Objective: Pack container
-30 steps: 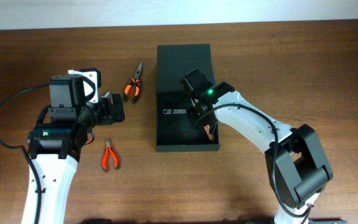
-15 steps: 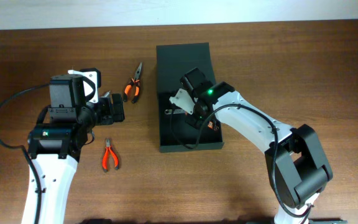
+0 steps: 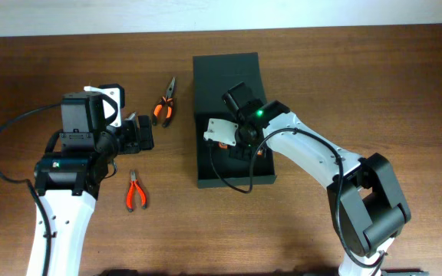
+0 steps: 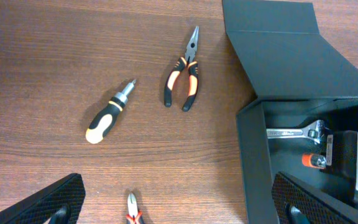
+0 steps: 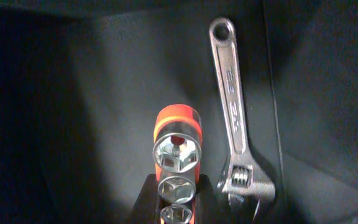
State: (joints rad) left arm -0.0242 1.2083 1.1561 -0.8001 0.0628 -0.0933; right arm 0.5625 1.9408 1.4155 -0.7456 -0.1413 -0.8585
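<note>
The dark green container point(image 3: 235, 181) stands open at mid-table, its flap lid point(image 3: 225, 67) laid back. My right gripper point(image 3: 236, 142) reaches inside it. In the right wrist view the right gripper point(image 5: 178, 188) is shut on an orange socket rail point(image 5: 176, 146) with chrome sockets, just above the container floor. A chrome adjustable wrench point(image 5: 232, 106) lies beside the rail, to its right. My left gripper point(image 3: 146, 136) hovers open over bare table, left of the container wall point(image 4: 253, 162). Between its wide jaws, the left gripper point(image 4: 182, 204) holds nothing.
Orange-and-black needle-nose pliers point(image 3: 165, 107) lie left of the lid. A black-and-yellow screwdriver point(image 4: 107, 115) rests further left in the left wrist view. Small red cutters point(image 3: 135, 192) lie near the left arm. The wrench point(image 4: 291, 131) shows inside the container.
My right gripper has carried the socket rail leftward inside the container, turning its wrist. The container has shifted slightly to the right. The left arm has stayed still.
</note>
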